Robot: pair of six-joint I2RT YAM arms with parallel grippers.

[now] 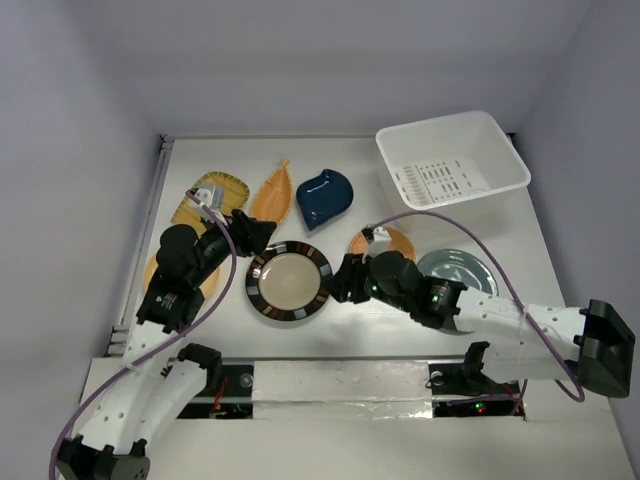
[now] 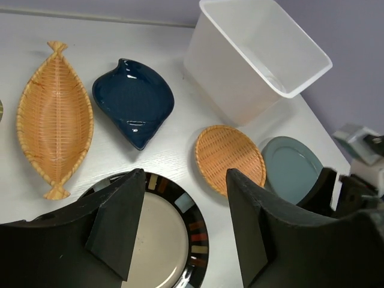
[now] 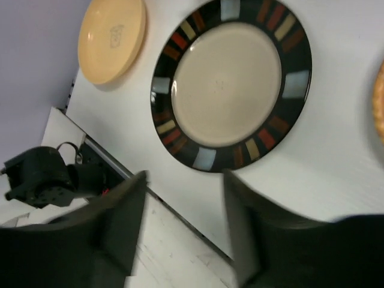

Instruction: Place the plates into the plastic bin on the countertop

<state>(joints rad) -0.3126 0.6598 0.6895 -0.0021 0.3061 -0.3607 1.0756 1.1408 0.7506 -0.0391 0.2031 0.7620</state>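
Left pincer [image 2: 185,186] and right pincer [image 3: 186,180] both gape empty, striped plate [image 1: 288,283] right between them. Approach step, I'd guess; next, one finger under its rim.

Likely lab: plain walls [image 1: 300,60], white countertop [image 1: 232,160].

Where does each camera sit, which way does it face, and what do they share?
Top external: above and behind, overlooking the countertop; left arm and right arm show.
Left wrist: on the left arm, facing the plastic bin; open left pincer in foreground.
Right wrist: on the right arm, facing leftward over the striped-rim plate; open right pincer below.
Shared: that plate, in all three.
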